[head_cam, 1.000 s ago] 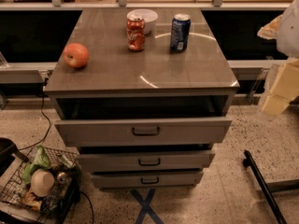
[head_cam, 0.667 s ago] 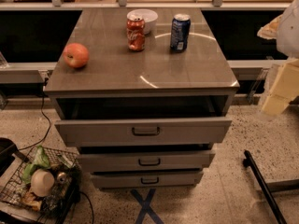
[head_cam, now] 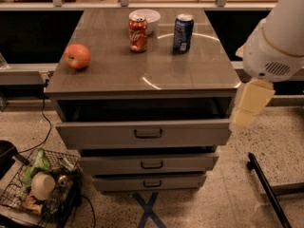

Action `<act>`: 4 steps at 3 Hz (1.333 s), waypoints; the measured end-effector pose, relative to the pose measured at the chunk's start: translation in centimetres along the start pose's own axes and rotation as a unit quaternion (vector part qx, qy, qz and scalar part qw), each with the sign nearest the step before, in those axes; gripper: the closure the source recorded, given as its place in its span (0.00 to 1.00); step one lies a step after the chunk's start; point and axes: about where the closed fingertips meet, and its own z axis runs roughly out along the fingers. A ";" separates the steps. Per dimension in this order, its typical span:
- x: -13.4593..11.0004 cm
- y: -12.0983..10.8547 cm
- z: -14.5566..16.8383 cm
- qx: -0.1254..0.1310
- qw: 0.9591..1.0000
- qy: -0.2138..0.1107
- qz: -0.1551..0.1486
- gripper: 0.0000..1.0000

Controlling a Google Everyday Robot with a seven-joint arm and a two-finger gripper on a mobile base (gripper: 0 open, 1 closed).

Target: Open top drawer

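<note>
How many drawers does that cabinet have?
3, stacked: top drawer, pulled out; middle drawer below it; bottom drawer lowest. None seem hidden. The gripper hangs right of the top drawer.

Three grey drawers: top drawer (head_cam: 142, 133), middle drawer (head_cam: 151, 164), bottom drawer (head_cam: 151, 182). On the cabinet top (head_cam: 142, 70): two cans, a red can (head_cam: 137, 33) and a blue can (head_cam: 183, 33), one apple (head_cam: 77, 56), one bowl (head_cam: 151, 17). One basket (head_cam: 61, 161) holds perhaps five items. One gripper (head_cam: 247, 113) hangs at the right edge.

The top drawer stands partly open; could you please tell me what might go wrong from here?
The gripper hangs close beside the right corner of the top drawer, so a sideways move might knock it. A jolt to the cabinet could tip the red can or blue can, or roll the apple.
</note>
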 end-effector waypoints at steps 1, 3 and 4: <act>-1.9 0.5 3.8 -0.012 1.000 0.009 -0.010 0.00; -4.7 2.3 10.7 -0.024 0.998 0.028 -0.055 0.00; -6.3 6.2 16.5 -0.057 0.996 0.016 -0.069 0.00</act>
